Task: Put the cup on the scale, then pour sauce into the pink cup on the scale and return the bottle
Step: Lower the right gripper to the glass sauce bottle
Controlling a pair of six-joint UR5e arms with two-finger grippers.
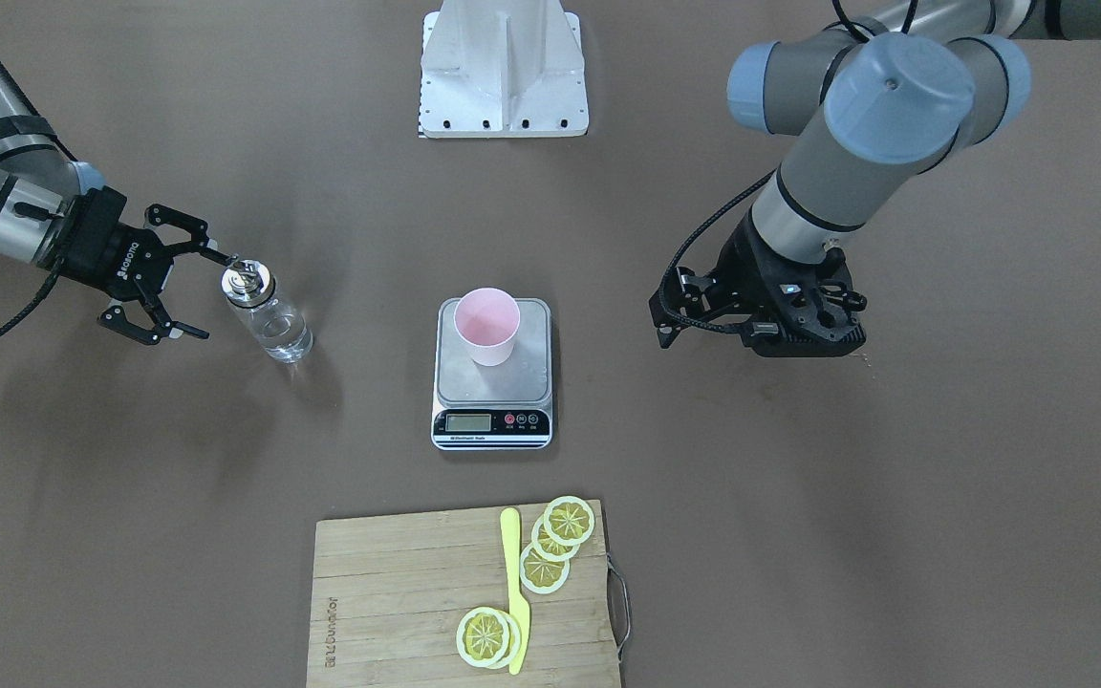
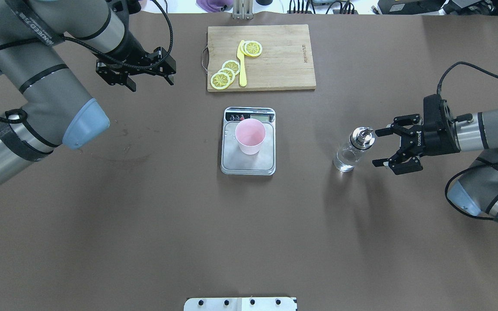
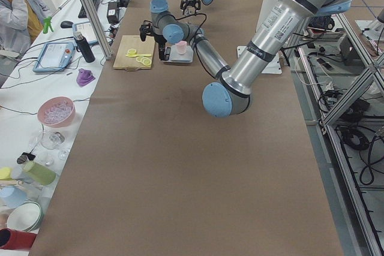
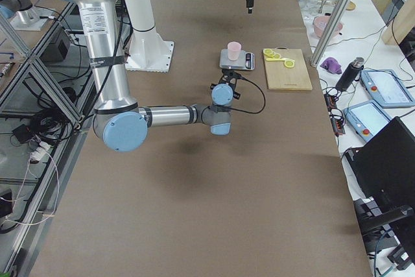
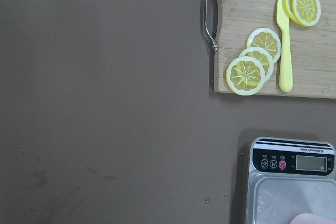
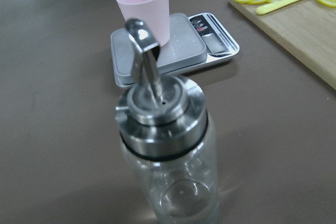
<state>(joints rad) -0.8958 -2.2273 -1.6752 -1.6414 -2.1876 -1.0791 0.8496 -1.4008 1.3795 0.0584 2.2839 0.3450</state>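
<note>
The first step looks done: the cup (image 2: 250, 136) stands upright on the scale (image 2: 231, 162), well beyond the tips of the right gripper (image 2: 376, 148) and in line with where its fingers point. The bottle (image 2: 352, 149) stands upright on the table just ahead of those fingers, which are spread wide and hold nothing; one fingertip sits right beside the cap, and whether it touches cannot be told. No liquid shows inside the cup, so the pour seems yet to come, with the bottle's grasp, tilt and return all left; this is a judgement, since the cup's bottom is only partly seen. The left gripper (image 2: 152, 84) hangs with fingers pointing down and apparently spread, empty, the scale off to one side of them and well apart. The cup is a plain matte pink taper, smooth-walled and narrower than the platform. The scale has a brushed steel top with rounded corners and a glossy black strip with display and buttons. The bottle is clear rounded glass with a shiny ribbed metal collar and a curved spout; the sauce (image 1: 283, 336) is colourless and lies low in it.
</note>
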